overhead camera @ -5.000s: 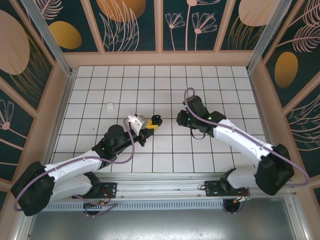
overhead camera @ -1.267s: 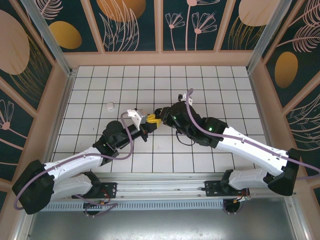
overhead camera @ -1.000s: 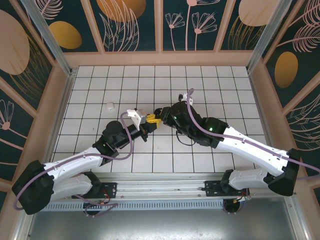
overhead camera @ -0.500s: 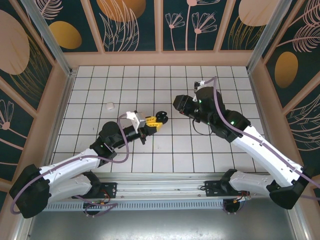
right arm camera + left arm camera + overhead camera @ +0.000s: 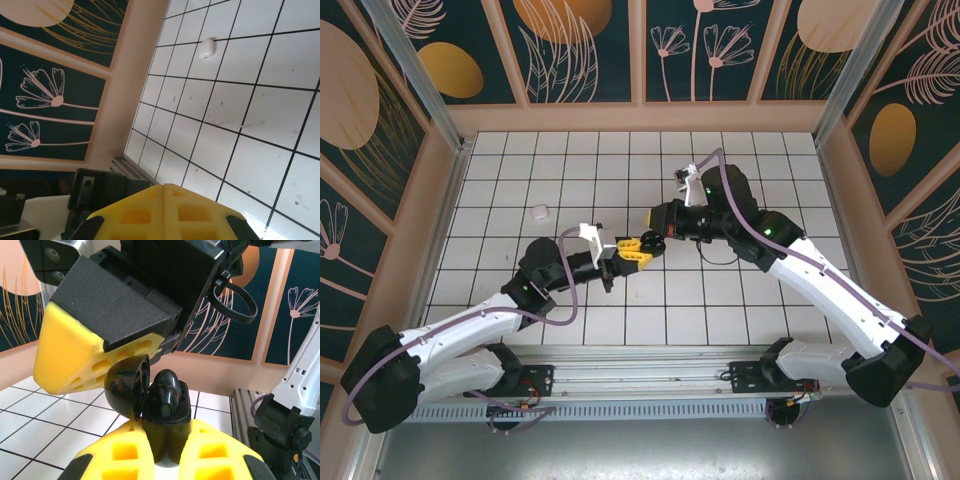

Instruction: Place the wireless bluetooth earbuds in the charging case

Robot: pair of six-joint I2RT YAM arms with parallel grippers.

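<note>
Over the bench point(image 5: 740, 170), top view: left tool point(image 5: 632, 252) and right tool point(image 5: 655, 232) sit close together, a whitish object point(image 5: 539, 211) lying well apart to the left. Left wrist view: left tool clamps the open charging case point(image 5: 167, 415), a black earbud point(image 5: 167, 387) sitting in it, right tool just above. Right wrist view: right tool clenched, whitish object on the bench beyond.

Lower half of charging case point(image 5: 168, 412), hidden inside left gripper point(image 5: 163, 456)
</note>
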